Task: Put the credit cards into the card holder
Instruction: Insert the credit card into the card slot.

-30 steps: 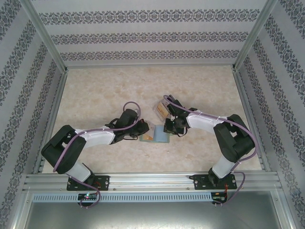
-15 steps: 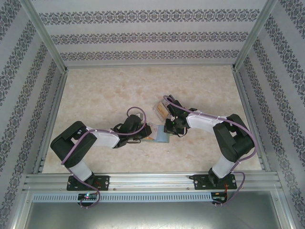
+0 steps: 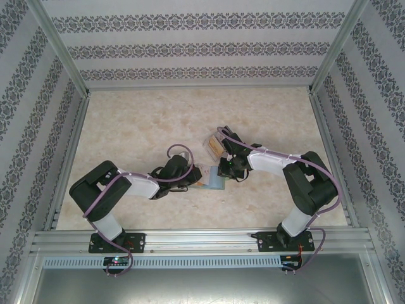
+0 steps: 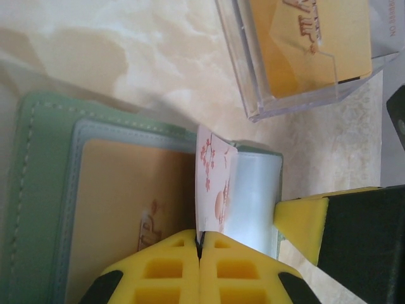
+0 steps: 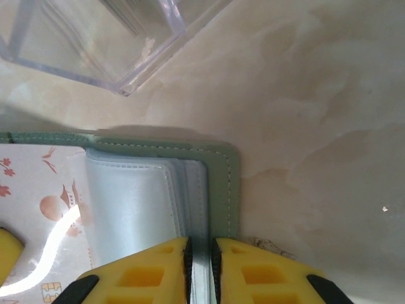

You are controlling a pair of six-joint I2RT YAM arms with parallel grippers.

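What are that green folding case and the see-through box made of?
The grey-green folding card holder looks like soft matte leather or imitation, judging by the stitched edge. The clear rectangular box seems rigid glossy plastic: transparent walls, sharp shiny edges.

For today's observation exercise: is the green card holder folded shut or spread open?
Spread open: the card holder lies flat, clear inner sleeves exposed.

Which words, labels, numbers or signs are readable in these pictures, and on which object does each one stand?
"VIP", raised letters, partly cut off: orange card in the clear box.
"IP", faint raised letters, probably the same word: second orange card in the card holder.
Small print at the right edge of the left wrist view: too small to read.
White flowered card: pattern only, no words.
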